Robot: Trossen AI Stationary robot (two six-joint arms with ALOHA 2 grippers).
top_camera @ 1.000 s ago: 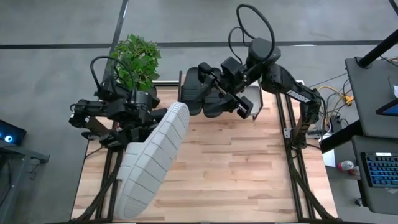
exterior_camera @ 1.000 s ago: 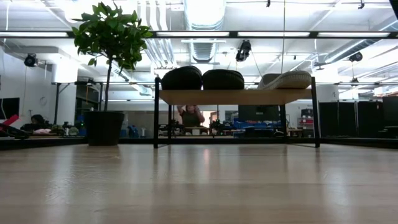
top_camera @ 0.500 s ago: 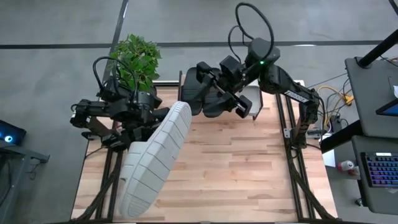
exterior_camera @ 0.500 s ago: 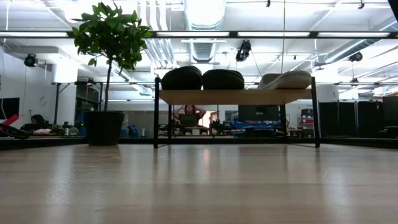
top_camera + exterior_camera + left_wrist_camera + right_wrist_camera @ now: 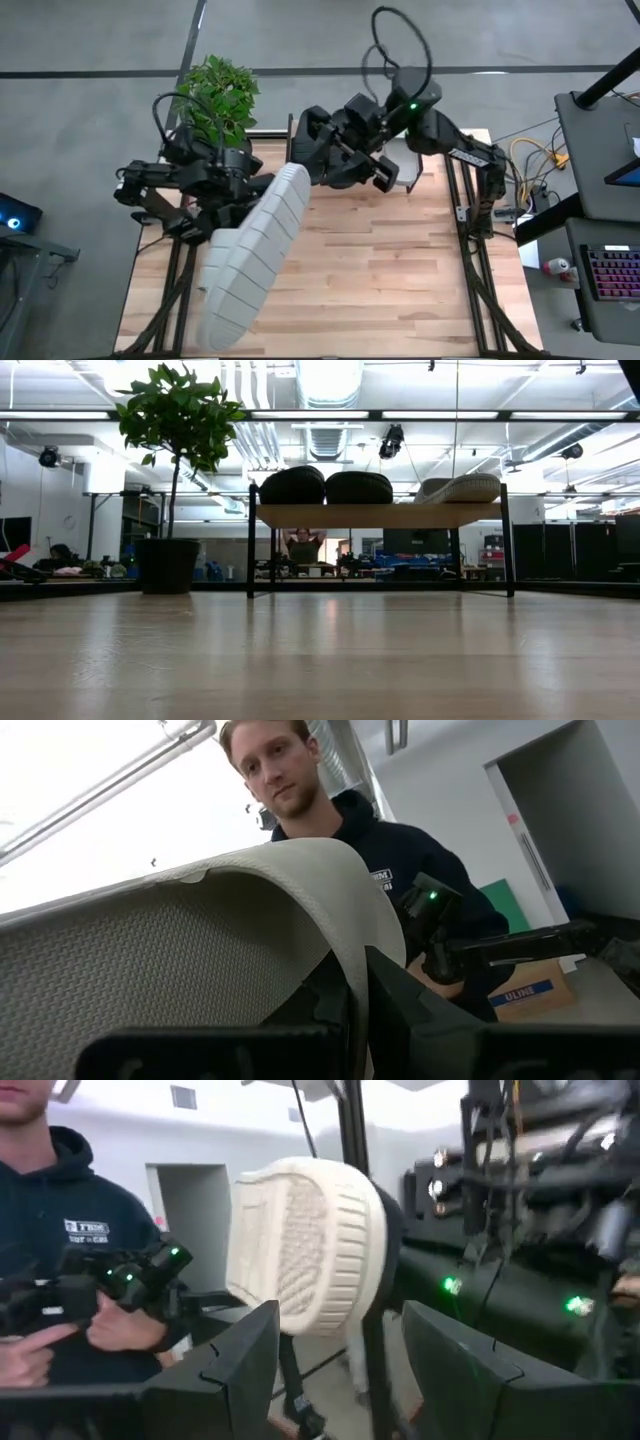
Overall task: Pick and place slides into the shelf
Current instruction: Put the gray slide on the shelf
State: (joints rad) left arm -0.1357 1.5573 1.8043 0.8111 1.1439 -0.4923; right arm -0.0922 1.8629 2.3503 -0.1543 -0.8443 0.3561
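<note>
From above, the left end effector [image 5: 238, 192] pinches a pale slide [image 5: 250, 255] that stretches away from it over the worktop [image 5: 400, 270]. The right end effector [image 5: 385, 172], spread, hovers by the shelf [image 5: 378, 515].

At worktop level, three slides (two black [image 5: 325, 487]) sit on the shelf.

Both wrist views show a person [image 5: 400, 860].

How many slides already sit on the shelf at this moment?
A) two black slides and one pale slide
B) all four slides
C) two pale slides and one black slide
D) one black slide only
A: in the low view the shelf carries two black slides and one pale slide; the left gripper holds the other pale slide over the table.
</note>
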